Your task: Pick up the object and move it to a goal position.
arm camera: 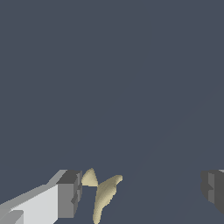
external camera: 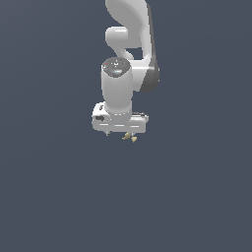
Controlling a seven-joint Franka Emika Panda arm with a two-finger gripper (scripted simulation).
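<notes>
The Panda arm [external camera: 129, 39] reaches down from the top of the exterior view, its wrist pointing straight down, which suits a top-down grasp of something lying low. Beneath it the surroundings are one flat dark blue-grey field; no edge of a bench and no goal marker can be made out in either view, so where the object must end up cannot be told from here.

The tool [external camera: 126, 134] hangs at the end of the wrist, and the wrist view shows its jaws spread wide: one grey-tipped finger [arm camera: 68, 194] on one side, the other finger [arm camera: 214, 189] far across the frame, with a broad gap between. It grips nothing.

The object [arm camera: 104, 197], a tiny pale tan-yellow thing with pointed tips, sits inside that gap but well off centre, just beside the first finger; whether it touches the pad cannot be told. In the exterior view it shows as a small yellowish speck [external camera: 130, 137] directly under the tool body, toward the exterior view's right of it.

By my judgement this is the approach or pre-grasp stage: the wide opening gives clearance around a very small target, and the lopsided placement means that closing would push the object sideways before both pads meet it
</notes>
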